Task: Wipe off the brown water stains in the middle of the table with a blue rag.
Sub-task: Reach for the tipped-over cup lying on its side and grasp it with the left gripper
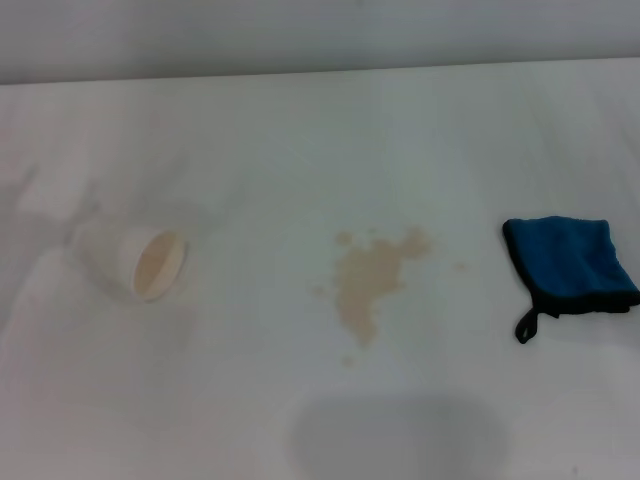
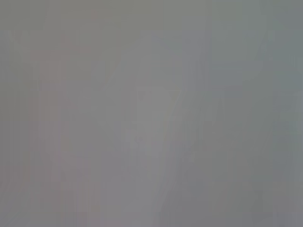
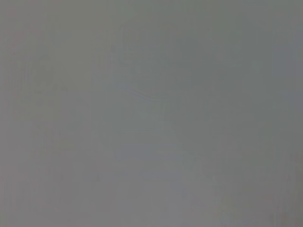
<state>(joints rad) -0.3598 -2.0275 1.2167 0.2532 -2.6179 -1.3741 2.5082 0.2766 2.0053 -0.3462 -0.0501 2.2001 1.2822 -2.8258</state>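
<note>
The brown water stains point(image 1: 372, 278) lie as a pale tan splotch with small droplets around it in the middle of the white table point(image 1: 300, 150). The blue rag point(image 1: 570, 260) lies folded at the right side of the table, its black loop point(image 1: 527, 326) pointing toward the near edge. Neither gripper shows in the head view. Both wrist views show only a plain grey surface with no fingers and no object.
A white cup point(image 1: 135, 258) lies on its side at the left of the table, its beige inside facing the stains. The table's far edge point(image 1: 320, 70) meets a grey wall. A faint shadow point(image 1: 395, 435) falls near the table's front.
</note>
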